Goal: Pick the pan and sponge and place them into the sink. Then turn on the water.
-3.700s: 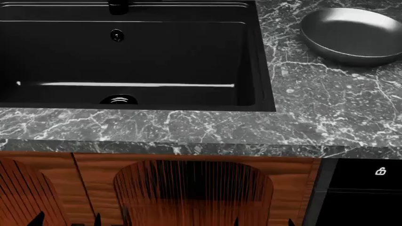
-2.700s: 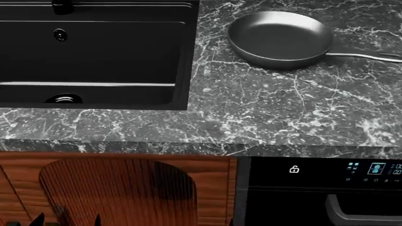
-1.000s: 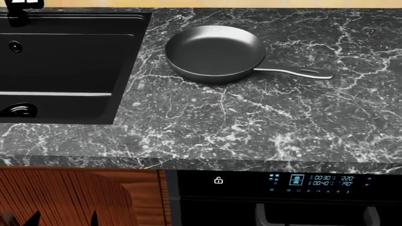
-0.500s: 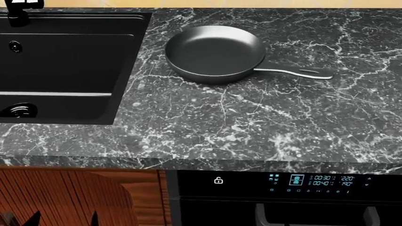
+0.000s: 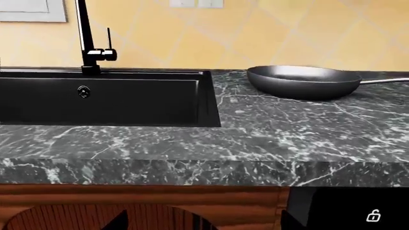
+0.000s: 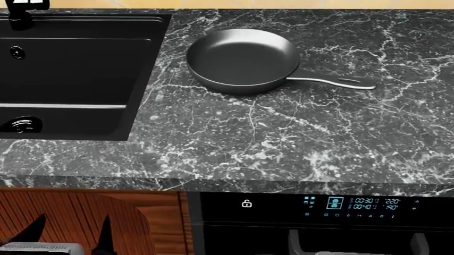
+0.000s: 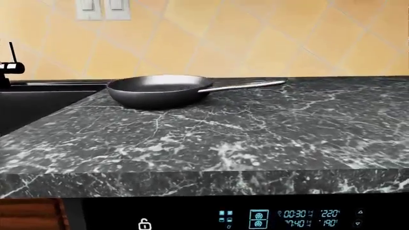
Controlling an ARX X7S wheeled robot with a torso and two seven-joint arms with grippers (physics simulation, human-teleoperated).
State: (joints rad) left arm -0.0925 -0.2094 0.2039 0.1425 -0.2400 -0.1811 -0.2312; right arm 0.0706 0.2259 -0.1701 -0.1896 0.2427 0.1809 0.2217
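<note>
Left gripper [image 6: 71,234] low before cabinet, below counter edge, fingers spread, empty. Right gripper's state: cannot tell. Pan [image 6: 242,59] on counter.

A home kitchen is shown: a marble countertop [image 6: 284,138], a black sink [image 6: 71,79] with faucet [image 5: 86,38], yellow tiled wall [image 7: 255,38], wooden cabinets [image 6: 78,218], and an oven display [image 6: 354,203] underneath.

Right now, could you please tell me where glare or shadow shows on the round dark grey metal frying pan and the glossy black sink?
Head view: the round dark grey metal frying pan has a soft sheen inside, and a white glare streak crosses the glossy black sink. Left wrist view: the tall black faucet carries a bright highlight. Right wrist view: the pan casts only a faint shadow; the view is slightly blurred.
</note>
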